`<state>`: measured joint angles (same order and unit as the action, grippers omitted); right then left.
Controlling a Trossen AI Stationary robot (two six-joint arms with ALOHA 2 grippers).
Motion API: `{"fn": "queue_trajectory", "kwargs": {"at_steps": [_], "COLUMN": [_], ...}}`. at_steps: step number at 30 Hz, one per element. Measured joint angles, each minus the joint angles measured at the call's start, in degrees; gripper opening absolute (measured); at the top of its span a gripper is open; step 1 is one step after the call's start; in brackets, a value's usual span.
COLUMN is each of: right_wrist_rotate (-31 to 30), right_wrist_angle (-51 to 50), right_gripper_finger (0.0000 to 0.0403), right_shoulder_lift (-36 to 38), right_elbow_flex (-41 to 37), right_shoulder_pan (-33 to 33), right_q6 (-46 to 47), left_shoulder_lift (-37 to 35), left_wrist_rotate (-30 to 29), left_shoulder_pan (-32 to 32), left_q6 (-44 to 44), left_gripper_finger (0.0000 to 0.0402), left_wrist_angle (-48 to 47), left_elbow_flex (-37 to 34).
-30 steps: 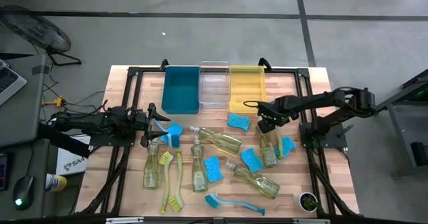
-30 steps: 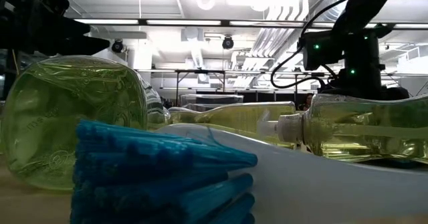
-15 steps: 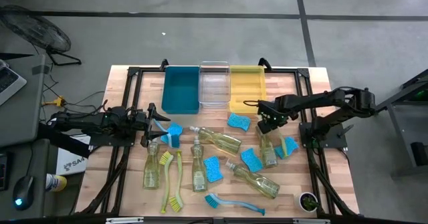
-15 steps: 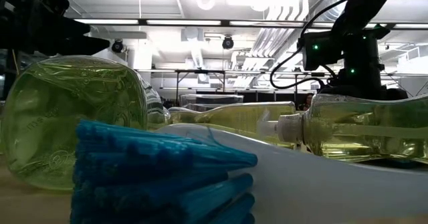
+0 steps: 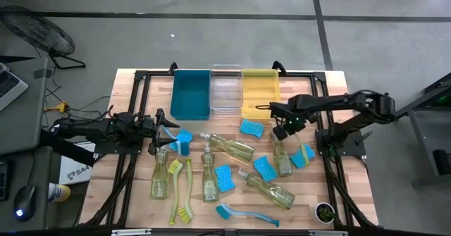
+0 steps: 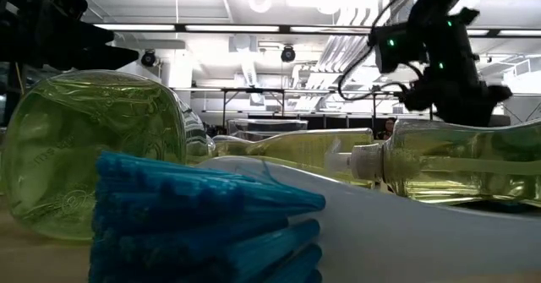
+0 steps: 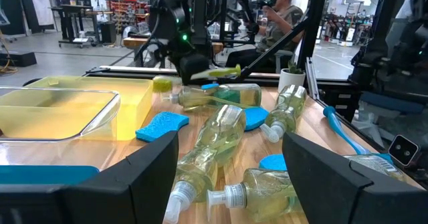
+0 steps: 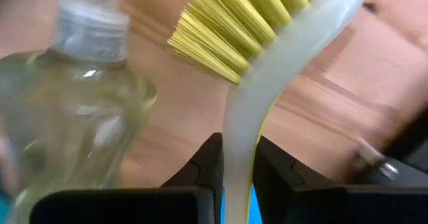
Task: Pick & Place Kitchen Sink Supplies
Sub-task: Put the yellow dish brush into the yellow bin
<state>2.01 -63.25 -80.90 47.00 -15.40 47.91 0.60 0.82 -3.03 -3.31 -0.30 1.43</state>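
The right gripper (image 8: 235,160) is clamped on the handle of a yellow-green dish brush (image 8: 267,57), held above a soap bottle (image 8: 70,110) near the yellow bin (image 5: 260,91), while the left gripper (image 5: 156,132) waits, fingers apart and empty, at the table's (image 5: 127,187) left side.

High view straight down over table (image 5: 141,194), low view level among bottles (very close), left wrist view forward, right wrist view down at table.

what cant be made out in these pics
- Brush in the right gripper: handle end, cut off by the right wrist view's edge.
- Table beyond the blue bristles: low view, blocked by bottles.
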Motion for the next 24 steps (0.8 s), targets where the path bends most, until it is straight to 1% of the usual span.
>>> {"fn": "queue_trajectory", "kwargs": {"at_steps": [5, 8, 10, 13, 17, 20, 24], "right_wrist_rotate": [-1.3, -4.6, -7.6, -9.9, -11.7, -11.0, -8.2], "right_wrist_angle": [-10.2, -14.0, -14.3, -11.6, -3.4, 4.6, 12.9], "right_gripper_finger": [0.0051, 0.0062, 0.0064, 0.0054, 0.0047, 0.0052, 0.0065], "right_shoulder_lift": [0.0, 0.0, 0.0, 0.0, 0.0, 0.0, -0.6], "right_elbow_flex": [9.1, 15.3, 19.2, 23.7, 26.6, 26.2, 25.6], "right_shoulder_pan": [0.0, 0.0, -0.2, -1.3, -4.2, -7.8, -13.5], "right_q6": [-0.1, -0.6, -1.1, -4.1, -10.5, -15.6, -20.9], "left_shoulder_lift": [0.0, 0.0, 0.0, 0.0, 0.0, 0.0, 0.0], "left_wrist_rotate": [0.0, 0.0, 0.0, 0.0, 0.0, 0.0, 0.0], "left_shoulder_pan": [0.0, 0.0, 0.0, 0.0, 0.0, 0.0, 0.0], "left_q6": [0.0, 0.0, 0.0, 0.0, 0.0, 0.0, 0.0], "left_gripper_finger": [0.0264, 0.0264, 0.0264, 0.0264, 0.0264, 0.0264, 0.0264], "left_wrist_angle": [0.0, 0.0, 0.0, 0.0, 0.0, 0.0, 0.0], "left_elbow_flex": [0.0, 0.0, 0.0, 0.0, 0.0, 0.0, 0.0]}}
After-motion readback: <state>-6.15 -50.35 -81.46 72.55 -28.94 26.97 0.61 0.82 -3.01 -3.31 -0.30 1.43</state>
